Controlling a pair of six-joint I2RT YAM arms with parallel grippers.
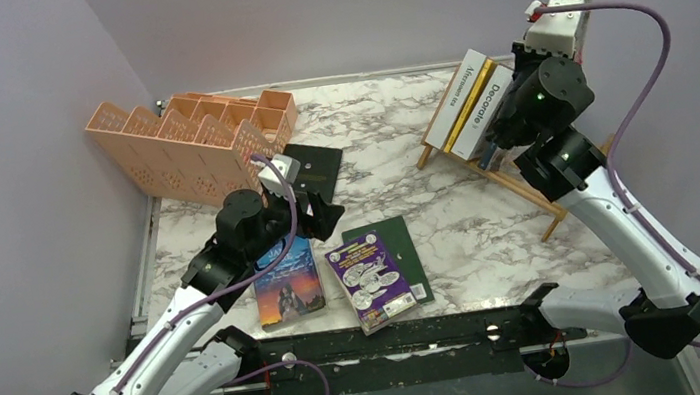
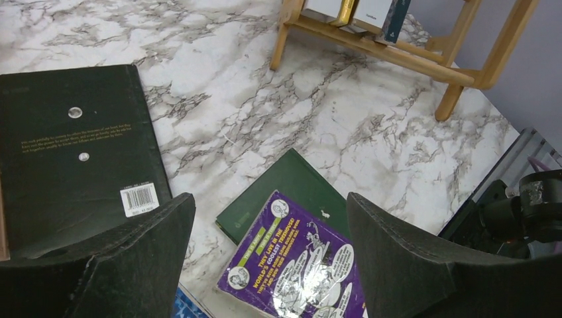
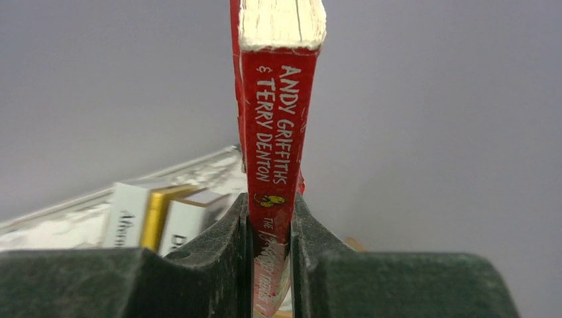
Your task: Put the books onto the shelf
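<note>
Red book [image 3: 275, 165]: pinched tight in right tool [image 3: 270, 222], upright, near shelf [image 2: 397, 53]. Left tool [image 2: 268, 209]: wide open, empty, over table [image 1: 449, 216]. Purple book [image 1: 371, 280], green book [image 1: 399, 237], black book, blue book: flat on table. Other books [image 1: 470, 102]: leaning on shelf.

Peach plastic lattice organizer [image 1: 193, 141] sits upper left of the top view, with rows of open compartments, close to the corner where the left wall [image 1: 14, 198] meets the back wall [image 1: 323, 9]. White marble-pattern tabletop [image 1: 401, 151] with grey veins fills mid-frame, a thin metal edge along its left and back sides. Dark rail [image 1: 423, 335] runs across the bottom along the table's near edge; the walls are plain pale lavender-grey, and the right wrist view is mostly blurred wall.
</note>
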